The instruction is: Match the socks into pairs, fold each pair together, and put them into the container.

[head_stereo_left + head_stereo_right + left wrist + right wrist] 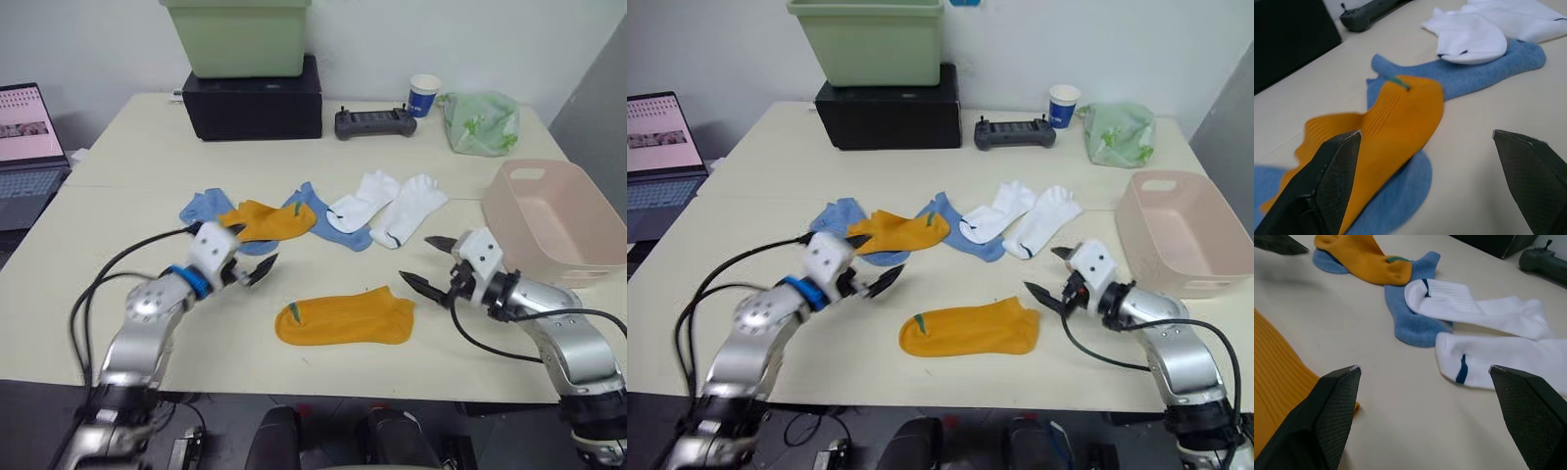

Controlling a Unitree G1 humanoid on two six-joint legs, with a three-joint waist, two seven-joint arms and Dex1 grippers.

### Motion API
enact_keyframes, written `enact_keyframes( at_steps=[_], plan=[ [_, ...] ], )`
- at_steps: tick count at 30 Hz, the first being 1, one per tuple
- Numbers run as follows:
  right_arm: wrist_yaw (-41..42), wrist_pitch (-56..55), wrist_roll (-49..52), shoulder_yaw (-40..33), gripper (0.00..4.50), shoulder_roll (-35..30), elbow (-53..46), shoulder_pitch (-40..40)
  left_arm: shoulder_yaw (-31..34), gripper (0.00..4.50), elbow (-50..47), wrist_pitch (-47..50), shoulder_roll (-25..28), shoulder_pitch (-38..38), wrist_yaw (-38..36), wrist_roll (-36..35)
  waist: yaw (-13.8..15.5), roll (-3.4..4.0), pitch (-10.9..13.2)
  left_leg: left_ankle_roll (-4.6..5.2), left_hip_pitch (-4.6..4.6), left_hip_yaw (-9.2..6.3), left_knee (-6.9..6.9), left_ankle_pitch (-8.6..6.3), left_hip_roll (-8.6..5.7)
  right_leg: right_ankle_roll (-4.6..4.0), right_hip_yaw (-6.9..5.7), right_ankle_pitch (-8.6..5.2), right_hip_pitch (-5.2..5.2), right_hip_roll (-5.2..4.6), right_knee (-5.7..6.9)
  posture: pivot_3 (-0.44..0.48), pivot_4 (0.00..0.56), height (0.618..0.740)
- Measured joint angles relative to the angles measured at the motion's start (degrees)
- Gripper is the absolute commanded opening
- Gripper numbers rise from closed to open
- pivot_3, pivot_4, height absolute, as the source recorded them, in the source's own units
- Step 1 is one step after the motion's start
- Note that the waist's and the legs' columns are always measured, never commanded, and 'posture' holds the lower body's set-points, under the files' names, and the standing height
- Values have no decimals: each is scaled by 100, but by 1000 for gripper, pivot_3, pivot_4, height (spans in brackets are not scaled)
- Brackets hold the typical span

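One mustard-orange sock [345,320] lies flat near the table's front edge, between my two grippers. A second mustard-orange sock [266,220] is draped over two light blue socks [204,206] [328,220] behind it. Two white socks [364,199] [411,211] with dark marks lie side by side to their right. The pale pink container [554,220] stands at the right edge, with nothing visible inside. My left gripper [252,252] is open, just in front of the draped orange sock [1386,117]. My right gripper [419,260] is open and empty, between the flat orange sock and the container.
At the back, a light green bin [238,37] sits on a black box [255,98]. A black controller [374,122], a paper cup [424,95] and a pale green bag [480,122] stand to its right. A laptop [27,147] is open at the far left.
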Motion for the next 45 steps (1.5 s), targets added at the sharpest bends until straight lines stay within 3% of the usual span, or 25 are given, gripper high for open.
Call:
enact_keyframes(
  at_steps=[8,11,23,29,38,41,45],
  plan=[
    [-124,156,-13,59,4500,12,-150,41,-330,4484,1972,-54,-670,-1310,380,387,-19,0,0,0,0,2,3,0,-6,0,0,1,-1,1,5,0,150,740],
    [-195,188,-18,51,4500,11,-176,55,-331,3969,2445,-260,-751,-1485,465,452,-16,0,0,0,0,-2,3,1,-4,0,-3,1,-2,1,9,0,150,740],
    [-322,343,-5,-6,4500,14,-292,178,-133,27,3352,-676,-814,-1948,669,439,-14,0,0,-1,0,0,4,1,-5,0,-2,1,-3,1,13,0,150,740],
    [-346,371,-3,2,4500,50,-293,138,-52,27,2987,-695,-798,-1871,547,305,-12,0,0,-3,-1,1,4,2,-3,0,-2,1,-3,1,13,0,150,740],
    [-281,490,75,0,4500,76,-297,73,-153,27,-548,712,-192,-425,-549,-456,-14,0,0,-21,2,1,2,13,6,0,3,0,-3,1,16,0,150,740],
    [-207,539,118,4,4500,74,-296,85,-594,27,-1798,1381,-142,141,-855,-798,0,0,0,-8,2,0,3,5,-1,1,2,0,1,-2,11,0,150,740],
    [-200,533,110,59,4500,81,-286,73,-1276,27,-1845,1556,-590,197,-748,-612,9,0,0,-5,2,0,6,3,-8,1,3,0,3,1,10,0,150,740]
  ],
)
